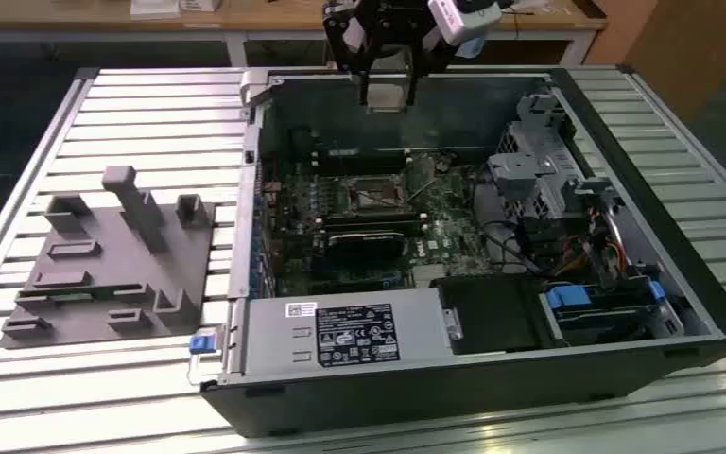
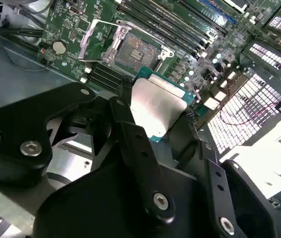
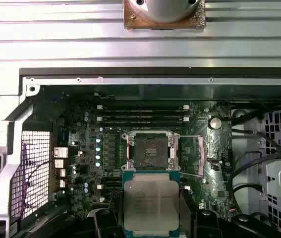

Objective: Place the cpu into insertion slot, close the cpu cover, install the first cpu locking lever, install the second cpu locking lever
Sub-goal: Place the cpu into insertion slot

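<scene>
Upper middle in the exterior view, the gripper (image 1: pixel 386 93), clamped on the cpu (image 3: pixel 150 204), hangs apart from the insertion slot (image 3: pixel 150 150); a tilted chip may, I think, jam there

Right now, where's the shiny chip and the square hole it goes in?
the cpu (image 3: pixel 150 206), first wrist view, middle of its metal top.
the insertion slot (image 3: pixel 150 151), first wrist view, its dark centre.

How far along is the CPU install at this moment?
Nothing is finished yet. In hand: the tool is shut on the cpu, held above the open case. The insertion slot is empty and the cpu cover is swung open beside it, so placing, closing and locking are all left.
</scene>
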`<state>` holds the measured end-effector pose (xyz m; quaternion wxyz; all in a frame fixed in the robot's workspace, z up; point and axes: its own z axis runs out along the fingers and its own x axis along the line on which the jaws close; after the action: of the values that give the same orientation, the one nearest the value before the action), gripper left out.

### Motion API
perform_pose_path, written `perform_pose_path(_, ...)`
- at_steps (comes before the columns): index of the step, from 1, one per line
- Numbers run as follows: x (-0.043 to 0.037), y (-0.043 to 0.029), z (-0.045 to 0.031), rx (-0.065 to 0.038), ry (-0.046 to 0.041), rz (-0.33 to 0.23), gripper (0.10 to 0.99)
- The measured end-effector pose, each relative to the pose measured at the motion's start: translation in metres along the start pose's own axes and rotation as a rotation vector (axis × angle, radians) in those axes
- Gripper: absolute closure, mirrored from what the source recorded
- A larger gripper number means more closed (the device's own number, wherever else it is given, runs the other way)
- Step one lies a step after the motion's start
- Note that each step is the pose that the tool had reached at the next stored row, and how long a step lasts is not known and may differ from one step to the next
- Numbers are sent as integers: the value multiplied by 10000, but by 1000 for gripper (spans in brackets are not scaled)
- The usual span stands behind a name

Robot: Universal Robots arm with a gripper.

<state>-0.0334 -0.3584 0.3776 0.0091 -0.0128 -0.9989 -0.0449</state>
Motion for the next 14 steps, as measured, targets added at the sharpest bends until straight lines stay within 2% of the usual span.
perform_pose_path(10, 0, 0, 2, 1, 0, 0, 545)
perform_pose_path(14, -1, -3, 34, 2, -1, -1, 545)
